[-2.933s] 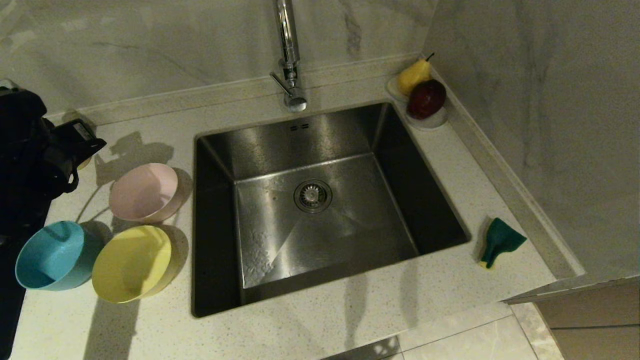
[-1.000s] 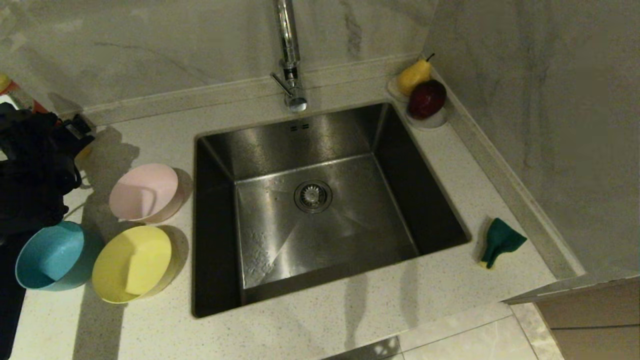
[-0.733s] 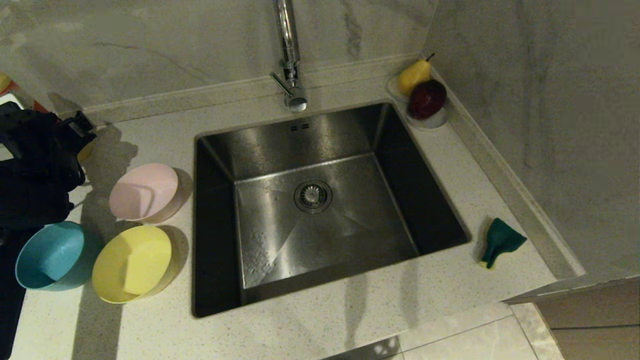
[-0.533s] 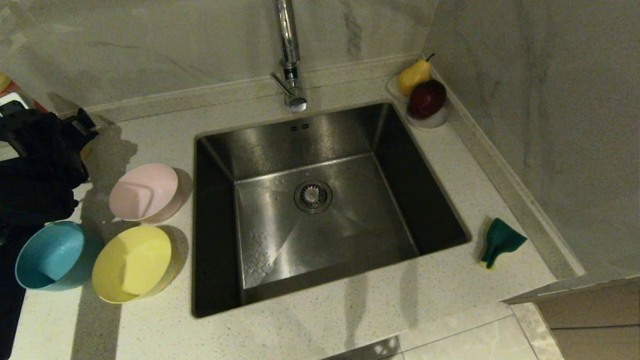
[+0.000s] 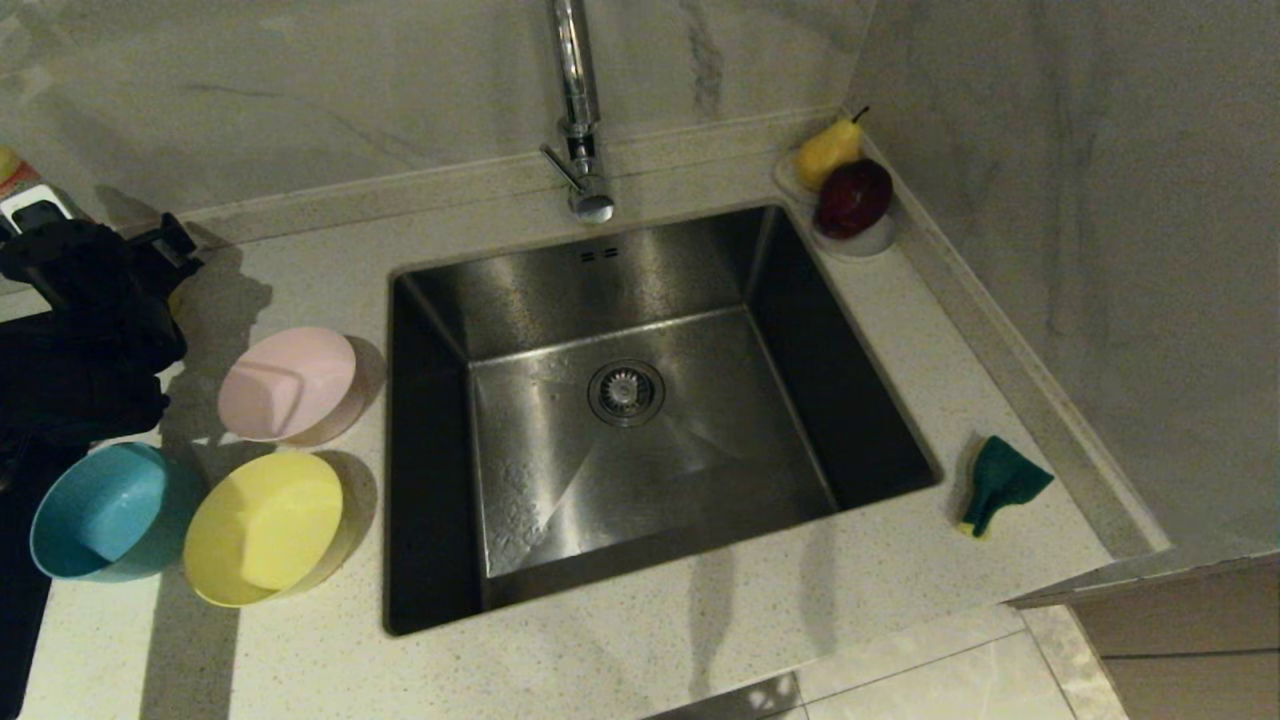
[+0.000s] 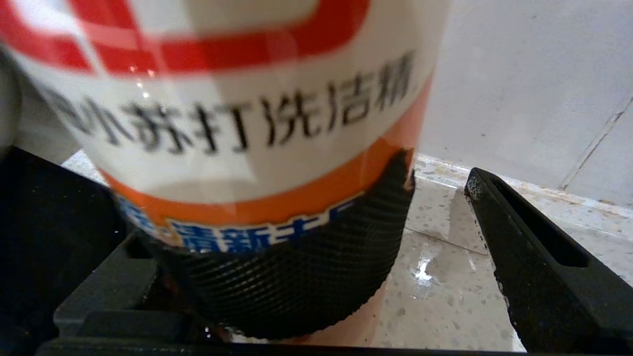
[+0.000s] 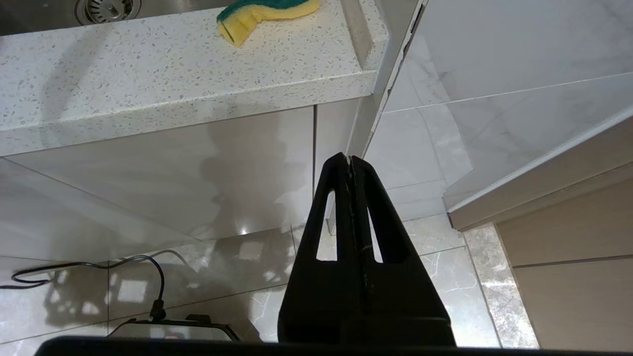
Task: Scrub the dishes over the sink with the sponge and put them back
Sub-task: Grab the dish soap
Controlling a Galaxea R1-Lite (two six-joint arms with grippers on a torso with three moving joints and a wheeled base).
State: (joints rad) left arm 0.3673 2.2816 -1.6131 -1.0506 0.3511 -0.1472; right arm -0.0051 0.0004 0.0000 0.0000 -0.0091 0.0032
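Observation:
Three bowls stand on the counter left of the sink (image 5: 440, 330): pink (image 5: 290, 385), light blue (image 5: 95, 510) and yellow (image 5: 262, 528). The sponge (image 5: 1000, 482), green side up and curled, lies on the counter right of the sink; its yellow foam (image 7: 267, 12) shows in the right wrist view. My left gripper (image 5: 110, 262) is at the counter's back left, behind the bowls, open and holding nothing. Close before it (image 6: 440, 168) stands a detergent bottle (image 6: 237, 99), partly behind one ribbed finger pad (image 6: 296, 257). The other finger (image 6: 534, 257) stands clear of it. My right gripper (image 7: 350, 160) hangs shut below the counter edge.
A chrome faucet (image 5: 578, 150) rises behind the sink. A white dish (image 5: 868, 243) with a pear and a red apple sits in the back right corner. The detergent bottle's top (image 5: 22, 190) shows at the far left. A wall runs along the counter's right side.
My left arm has shifted back and away from the bowls toward the counter's back left corner, uncovering more of the bottle there. Bowls and sponge have not moved.

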